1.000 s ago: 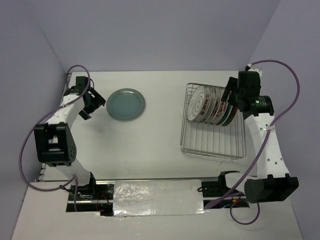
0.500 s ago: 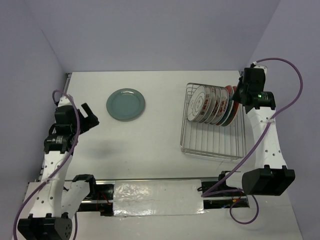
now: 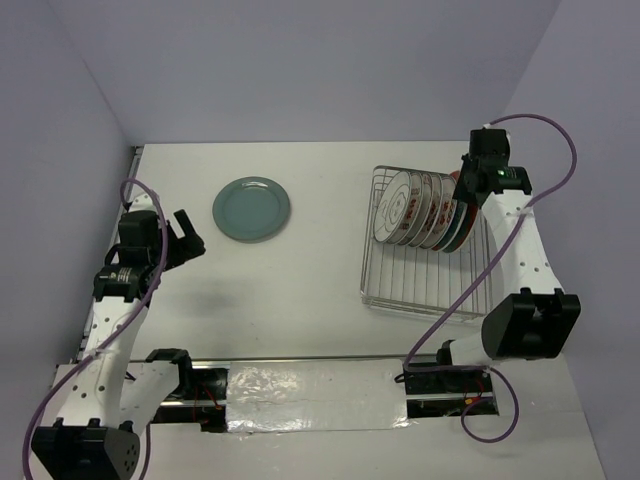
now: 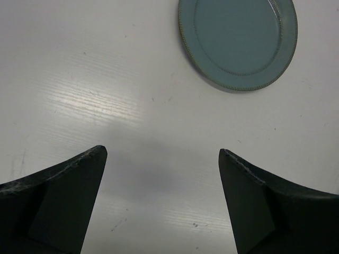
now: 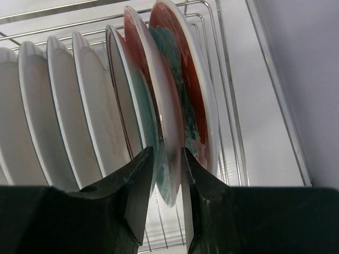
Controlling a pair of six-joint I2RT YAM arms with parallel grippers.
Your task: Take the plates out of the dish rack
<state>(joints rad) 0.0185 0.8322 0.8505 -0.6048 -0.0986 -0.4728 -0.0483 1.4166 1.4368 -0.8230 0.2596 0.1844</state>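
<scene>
several plates stand on edge, packed close, in the dish rack at the table's 3 o'clock side. the right gripper is part open around the rim of the second-last red plate, with only thin gaps to its neighbours. the left gripper hangs spread wide over the table at 9 o'clock, and a teal plate lies flat at its 1 o'clock, well apart.

One plate lies left of the dish rack, other plates standing inside
</scene>
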